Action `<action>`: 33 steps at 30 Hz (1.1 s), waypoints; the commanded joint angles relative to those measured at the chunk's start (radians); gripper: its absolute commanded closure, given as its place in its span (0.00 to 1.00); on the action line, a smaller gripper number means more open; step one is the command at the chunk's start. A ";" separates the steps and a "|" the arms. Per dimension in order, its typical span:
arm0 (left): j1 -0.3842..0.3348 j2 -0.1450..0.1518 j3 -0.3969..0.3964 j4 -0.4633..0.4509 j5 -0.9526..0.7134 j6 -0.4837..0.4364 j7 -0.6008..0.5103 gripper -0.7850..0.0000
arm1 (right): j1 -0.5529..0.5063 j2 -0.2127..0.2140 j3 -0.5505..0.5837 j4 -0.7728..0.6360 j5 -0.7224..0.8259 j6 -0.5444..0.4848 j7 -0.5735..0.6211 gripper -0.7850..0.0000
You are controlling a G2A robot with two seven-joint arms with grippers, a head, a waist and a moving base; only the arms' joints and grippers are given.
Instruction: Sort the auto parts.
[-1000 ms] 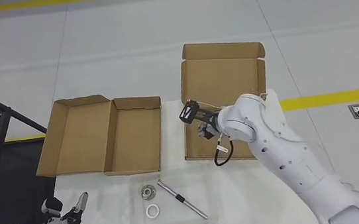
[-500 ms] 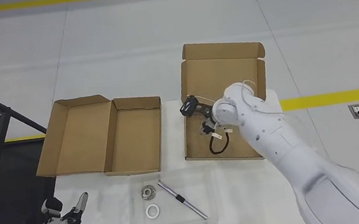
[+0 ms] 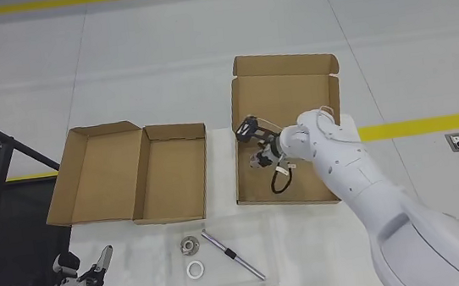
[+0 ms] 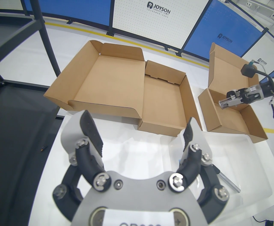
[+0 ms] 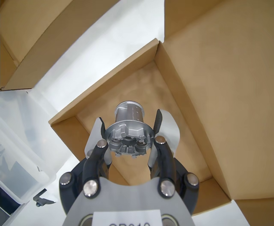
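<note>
The right arm comes in from the near right side of the table (image 3: pixel 141 264), bent at the elbow, with its wrist turned across the right cardboard box (image 3: pixel 293 102). The right end effector (image 5: pixel 130 119) hangs over the inside of that box and points toward its left wall, tilted a little downward. Its two fingers are closed partway and clamp the wide flange of a grey metal flanged cylinder (image 5: pixel 128 132). The barrel of the part points away from the wrist toward a corner of the box floor, and the part is held clear of the cardboard.

The left end effector (image 4: pixel 138 122) hovers low over the near left corner of the table with its fingers spread wide and nothing between them. It faces the left cardboard box (image 3: pixel 173 171), which lies open with its lid flat to the side.

A clear plastic tray (image 3: pixel 257 233) sits on the table in front of the two boxes. It holds a metal shaft (image 3: pixel 232 254) lying at an angle, a small metal ring-shaped part (image 3: pixel 190 245) and a white ring (image 3: pixel 195 269).
</note>
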 commanded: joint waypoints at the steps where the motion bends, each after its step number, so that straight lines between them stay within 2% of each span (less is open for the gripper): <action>1: 0.000 0.000 0.000 0.000 0.000 0.000 0.000 0.00 | -0.001 0.006 -0.003 0.015 -0.017 -0.011 -0.022 1.00; 8: 0.000 0.000 0.000 0.000 0.000 0.000 0.000 0.00 | -0.023 -0.022 -0.029 -0.034 -0.057 0.120 0.115 1.00; 16: 0.000 0.000 0.000 0.000 0.000 0.000 0.000 0.00 | -0.016 -0.054 -0.040 -0.021 -0.059 0.139 0.201 1.00; 17: 0.000 0.000 0.000 0.000 0.000 0.000 0.000 0.00 | -0.015 -0.057 -0.040 -0.016 -0.058 0.139 0.202 0.67; 18: 0.000 0.000 0.000 0.000 0.000 0.000 0.000 0.00 | -0.014 -0.060 -0.039 -0.011 -0.055 0.138 0.202 0.51; 19: 0.000 0.000 0.000 0.000 0.000 0.000 0.000 0.00 | -0.014 -0.062 -0.039 -0.006 -0.053 0.132 0.201 0.09; 22: 0.000 0.000 0.000 0.000 0.000 0.000 0.000 0.00 | -0.012 -0.067 -0.039 0.009 -0.054 0.124 0.190 0.00; 33: 0.000 0.000 0.000 0.000 0.000 0.000 0.000 0.00 | -0.003 -0.072 -0.041 0.017 -0.081 0.098 0.117 0.00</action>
